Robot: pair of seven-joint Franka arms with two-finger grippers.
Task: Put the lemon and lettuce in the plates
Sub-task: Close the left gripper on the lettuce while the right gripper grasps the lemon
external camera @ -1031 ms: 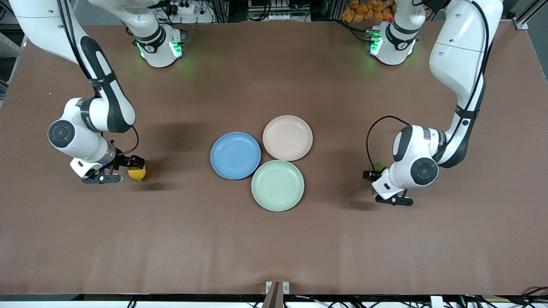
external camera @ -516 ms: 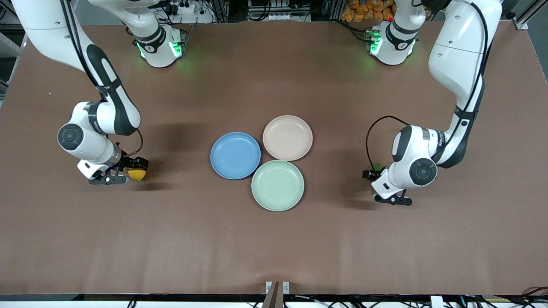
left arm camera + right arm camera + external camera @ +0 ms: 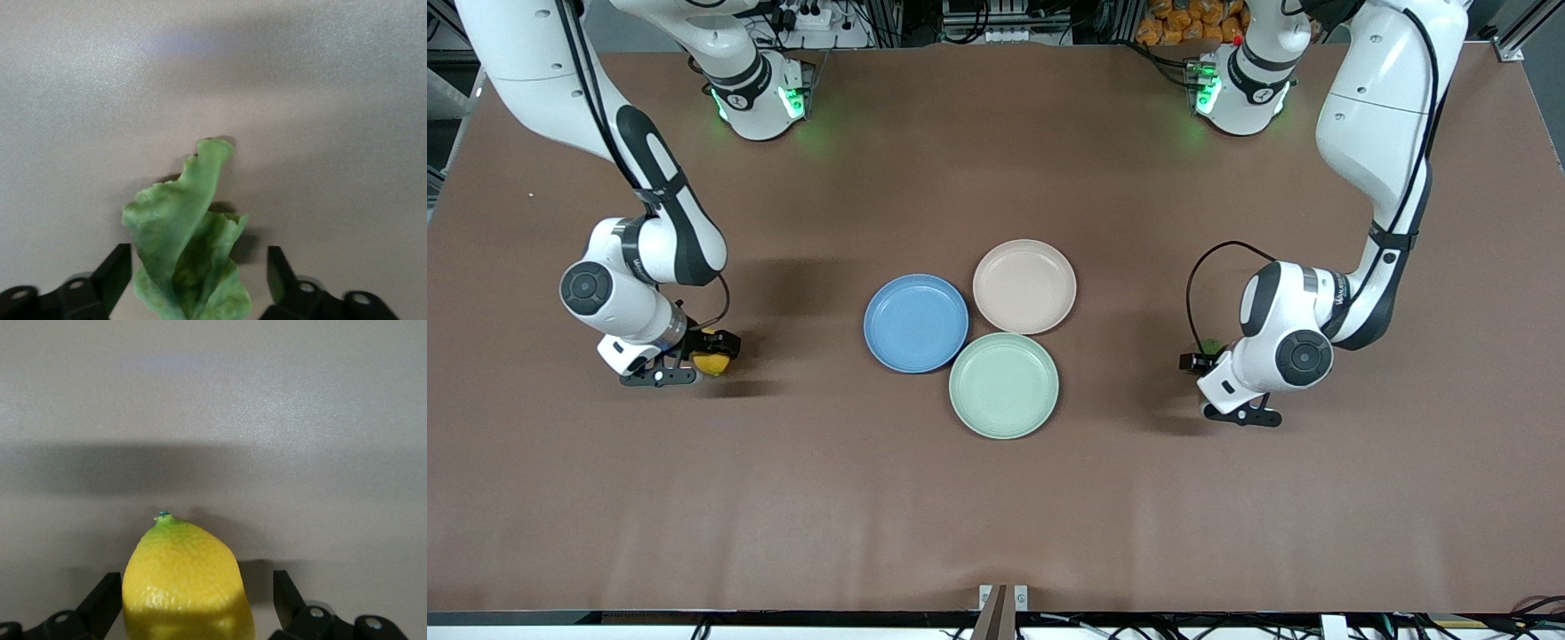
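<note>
We find the right gripper (image 3: 694, 360) low over the brown matte bench (image 3: 996, 498) toward the right arm's end, its fingers (image 3: 100, 607) spread on either side of the small oval yellow lemon with a greenish tip (image 3: 187, 583). A gap shows between the right finger and the fruit, so we record this gripper as open and not gripping. In the front view the lemon (image 3: 713, 362) rests on the bench and is partly covered by the gripper.

The left gripper (image 3: 1209, 378) sits low over the bench toward the left arm's end. From the front its wrist hides nearly everything under it; only a sliver of green (image 3: 1211, 347) shows. The left wrist view gives the wrinkled green lettuce leaf (image 3: 190, 247) lying on the bench between the two fingers (image 3: 117, 277), its lower part cut off by the frame edge. The fingers stand apart with bench visible between each and the leaf; whether they are open or closing we cannot tell.

The round blue plate (image 3: 916, 322) and the pale beige-pink plate (image 3: 1024, 286) lie mid-bench, touching the mint-green plate (image 3: 1004, 385), well apart from both items
</note>
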